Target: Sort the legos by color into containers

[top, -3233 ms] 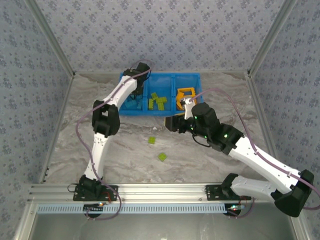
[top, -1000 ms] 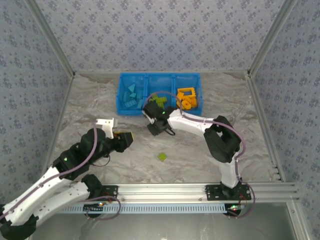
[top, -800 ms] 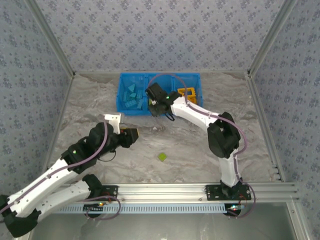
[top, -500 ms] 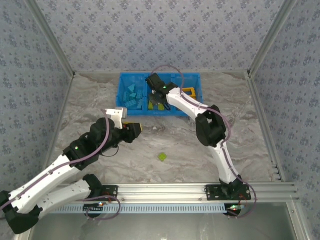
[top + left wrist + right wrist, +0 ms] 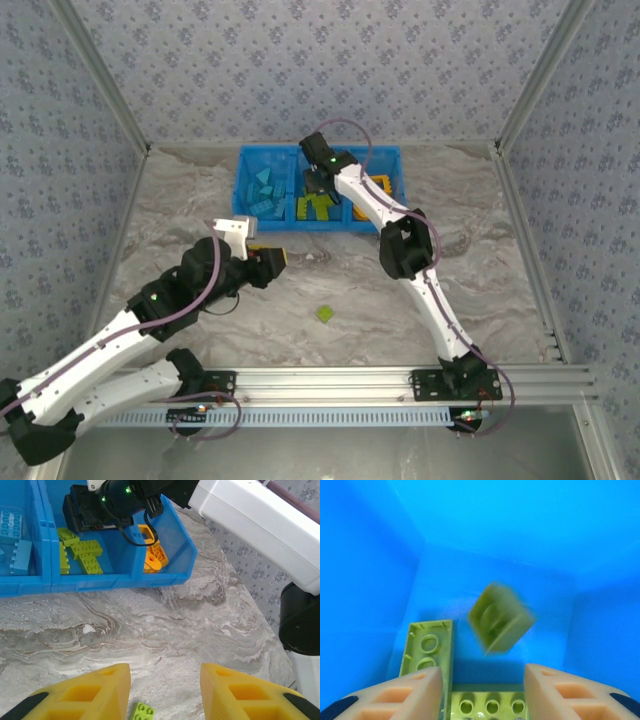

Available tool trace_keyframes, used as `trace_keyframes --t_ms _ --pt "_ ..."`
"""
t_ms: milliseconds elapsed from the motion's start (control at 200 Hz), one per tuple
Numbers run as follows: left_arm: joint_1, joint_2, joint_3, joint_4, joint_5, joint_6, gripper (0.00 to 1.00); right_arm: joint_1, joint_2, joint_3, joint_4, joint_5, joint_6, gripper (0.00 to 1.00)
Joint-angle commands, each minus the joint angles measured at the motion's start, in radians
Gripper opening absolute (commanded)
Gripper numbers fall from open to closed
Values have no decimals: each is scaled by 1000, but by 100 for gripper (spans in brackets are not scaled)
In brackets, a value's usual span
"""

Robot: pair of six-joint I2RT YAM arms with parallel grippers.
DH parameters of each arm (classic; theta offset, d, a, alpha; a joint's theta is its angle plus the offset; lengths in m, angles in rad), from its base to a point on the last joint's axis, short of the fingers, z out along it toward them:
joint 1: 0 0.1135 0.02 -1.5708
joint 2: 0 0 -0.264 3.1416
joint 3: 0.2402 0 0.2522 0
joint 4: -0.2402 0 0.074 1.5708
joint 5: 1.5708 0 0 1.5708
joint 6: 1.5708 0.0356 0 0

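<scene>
Blurred lime brick (image 5: pixel 500 617) inside the middle compartment of the bin (image 5: pixel 495 520), over its floor, touching neither finger. Beneath it, flat lime legos (image 5: pixel 427 647), one long piece hollow underside up at the left and another with round studs up along the near edge. Right end effector (image 5: pixel 482 672) spread open, gripping nothing, reaching over that same compartment in the top view (image 5: pixel 318 183).

Bright blue bin at the far side of the marbled surface (image 5: pixel 480 270), three compartments side by side: blue legos (image 5: pixel 262 190) left, lime in the middle, orange legos (image 5: pixel 383 186) right, one of them an open rectangular frame.

Outside the bin, one stray brick (image 5: pixel 325 314), lime with four studs, alone on the surface, well apart from the bin. Left end effector (image 5: pixel 272 258) high over the surface between bin and stray brick, yellow fingers (image 5: pixel 80 695) parted with nothing gripped. Stray brick visible from the left wrist in the gap between them, lying on the surface.
</scene>
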Motion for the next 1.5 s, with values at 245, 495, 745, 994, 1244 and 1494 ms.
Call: trace_keyframes --t_ms 245,495,745,994,1244,1494 --pt "-23 59 22 -14 -19 14 41 33 -199 -35 -23 18 -7 50" --pt "-71 143 6 -83 -9 98 43 60 -710 -550 189 55 46 48" --pt "-164 342 11 -118 0 232 50 95 -1343 -1243 387 -208 84 49" --pt "-207 631 109 -123 4 316 56 122 -1891 -1574 150 -452 133 57" --pt "-240 898 239 -177 -25 326 59 127 -2145 -1629 -31 -464 233 68" --pt "-246 998 268 -208 -36 271 63 129 -2110 -1658 42 -473 250 68"
